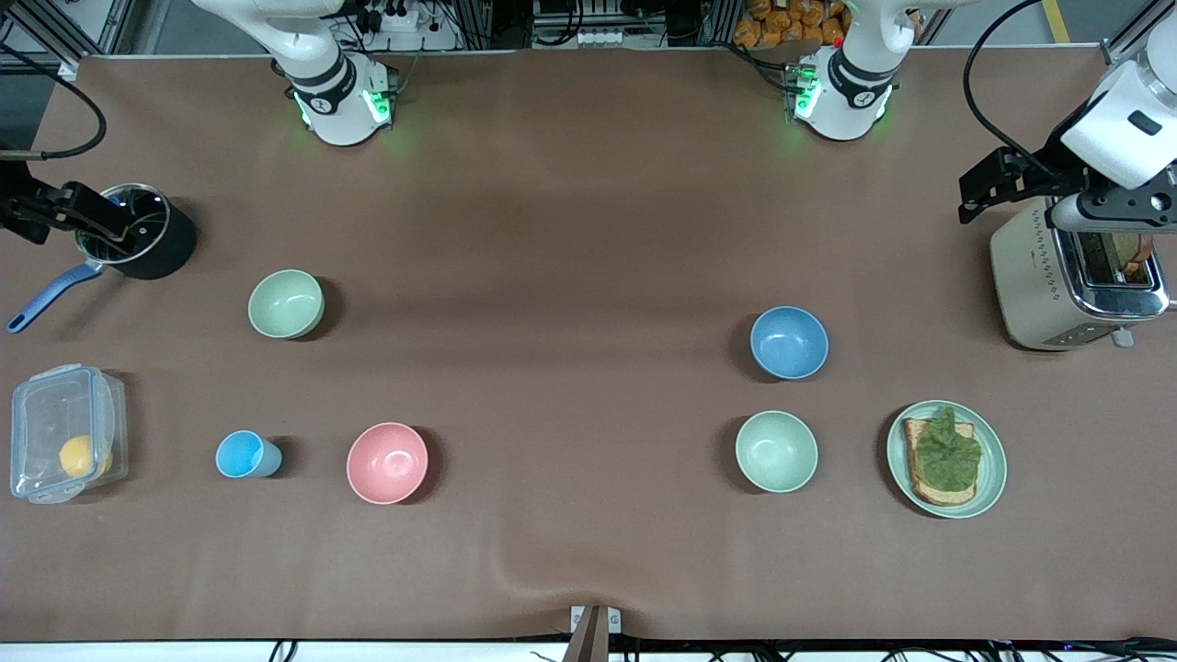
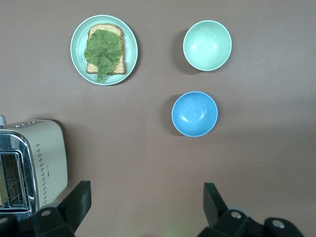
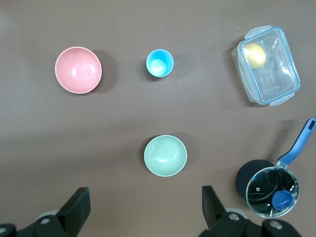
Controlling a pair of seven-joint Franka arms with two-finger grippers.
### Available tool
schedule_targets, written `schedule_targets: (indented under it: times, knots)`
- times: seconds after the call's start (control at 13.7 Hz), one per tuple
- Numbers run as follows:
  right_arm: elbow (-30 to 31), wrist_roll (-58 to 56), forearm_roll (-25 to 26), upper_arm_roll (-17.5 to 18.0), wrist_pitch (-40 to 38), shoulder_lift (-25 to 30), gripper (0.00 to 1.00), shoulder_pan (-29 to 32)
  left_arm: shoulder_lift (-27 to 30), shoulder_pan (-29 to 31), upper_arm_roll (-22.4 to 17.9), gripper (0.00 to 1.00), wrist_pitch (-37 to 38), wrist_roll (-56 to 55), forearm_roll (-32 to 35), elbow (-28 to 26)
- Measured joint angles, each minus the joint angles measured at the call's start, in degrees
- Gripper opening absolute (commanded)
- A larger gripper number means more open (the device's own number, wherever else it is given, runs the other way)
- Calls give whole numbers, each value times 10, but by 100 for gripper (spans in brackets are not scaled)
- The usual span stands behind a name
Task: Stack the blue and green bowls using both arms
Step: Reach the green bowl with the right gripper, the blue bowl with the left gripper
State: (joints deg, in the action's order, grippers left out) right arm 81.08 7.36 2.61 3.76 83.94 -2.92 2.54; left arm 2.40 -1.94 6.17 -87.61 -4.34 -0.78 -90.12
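Observation:
The blue bowl stands upright toward the left arm's end of the table, also in the left wrist view. The sage green bowl stands upright toward the right arm's end, also in the right wrist view. My left gripper is up in the air beside the toaster, open and empty. My right gripper is up over the black pot, open and empty. Both bowls are apart from the grippers.
A paler mint-green bowl sits nearer the front camera than the blue bowl, beside a plate with toast and lettuce. A toaster, a black pot, a pink bowl, a light-blue cup and a clear lidded box also stand on the table.

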Motion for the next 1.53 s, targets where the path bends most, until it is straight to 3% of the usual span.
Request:
schedule_targets:
  times: [0.44, 0.73, 1.09, 1.53]
  knots:
    - [6, 0, 0, -1, 1, -1, 100, 0, -1, 0, 0, 100, 0, 0, 0, 0]
    - [57, -4, -17, -4, 5, -3, 100, 22, -6, 0, 0, 100, 0, 0, 0, -1]
    - [177, -12, -24, -4, 87, 0, 100, 30, -61, 11, -18, 100, -19, 0, -8, -2]
    - [368, -12, -24, -5, 228, 25, 100, 30, -206, -3, -7, 100, -92, -1, -14, -9]
